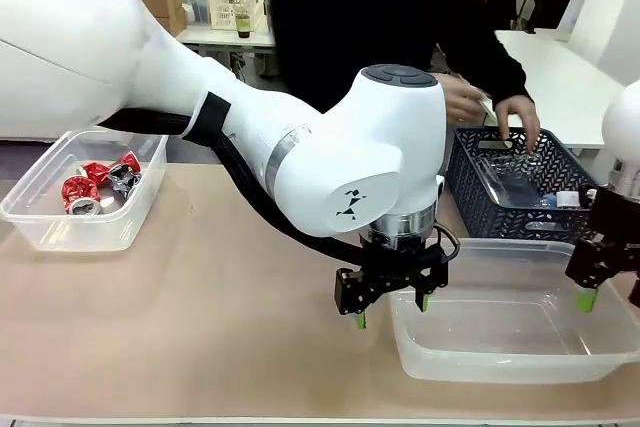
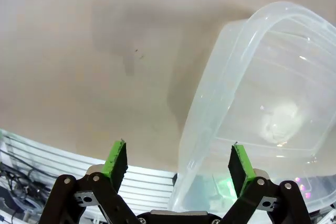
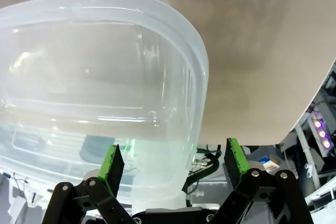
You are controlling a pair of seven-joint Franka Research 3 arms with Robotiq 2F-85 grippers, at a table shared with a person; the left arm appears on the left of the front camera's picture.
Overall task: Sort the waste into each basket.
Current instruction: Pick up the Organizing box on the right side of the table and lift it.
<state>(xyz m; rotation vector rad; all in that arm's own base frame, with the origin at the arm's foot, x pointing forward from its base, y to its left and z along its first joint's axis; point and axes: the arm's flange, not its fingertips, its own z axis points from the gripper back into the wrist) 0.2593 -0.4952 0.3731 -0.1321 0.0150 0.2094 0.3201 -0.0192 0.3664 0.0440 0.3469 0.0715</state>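
Observation:
Crushed red and silver cans lie in the clear tub at the table's left. A second clear tub sits at the front right with nothing in it. My left gripper hangs open over that tub's near left corner; in the left wrist view the left gripper has the tub's rim running between its green pads. My right gripper is open above the same tub's right end, and the right wrist view shows the right gripper with the tub's rounded corner below it. Clear bottles lie in the dark mesh basket.
The dark mesh basket stands behind the right tub. A person across the table has both hands at its rim. My left arm stretches across the middle of the table. Bare tabletop lies between the two tubs.

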